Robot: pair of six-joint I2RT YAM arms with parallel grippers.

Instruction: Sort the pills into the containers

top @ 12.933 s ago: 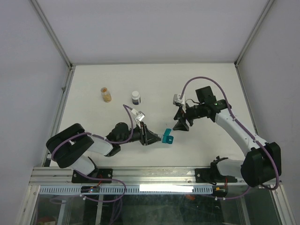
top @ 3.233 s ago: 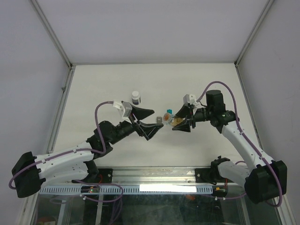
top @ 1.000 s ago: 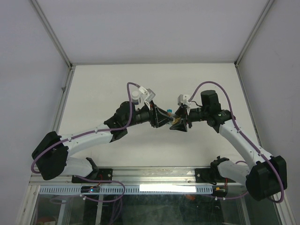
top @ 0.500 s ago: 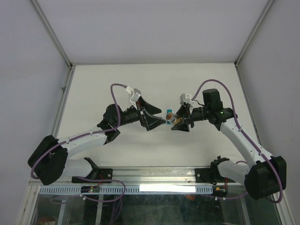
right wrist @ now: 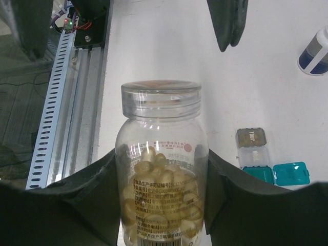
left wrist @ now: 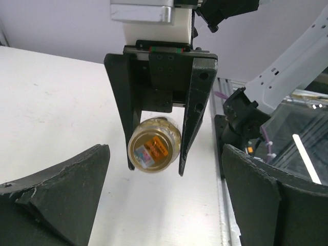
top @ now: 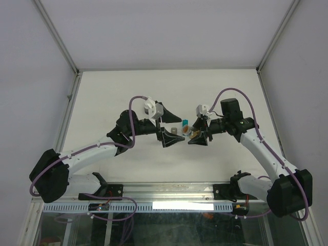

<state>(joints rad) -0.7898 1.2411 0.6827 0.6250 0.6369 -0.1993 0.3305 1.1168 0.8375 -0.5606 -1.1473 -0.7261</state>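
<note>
Currently right gripper [right wrist: 160,164] is clamping pill bottle [right wrist: 161,205] mid-frame; left gripper [left wrist: 165,169] is gaping, and closing off-centre risks twisting it loose.

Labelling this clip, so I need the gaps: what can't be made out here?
The pill bottle: base cut off by the right wrist view's lower edge; label print too small.
The containers: right wrist view, too small to tell contents.
The white bottle: cut by right wrist view's right edge.
</note>
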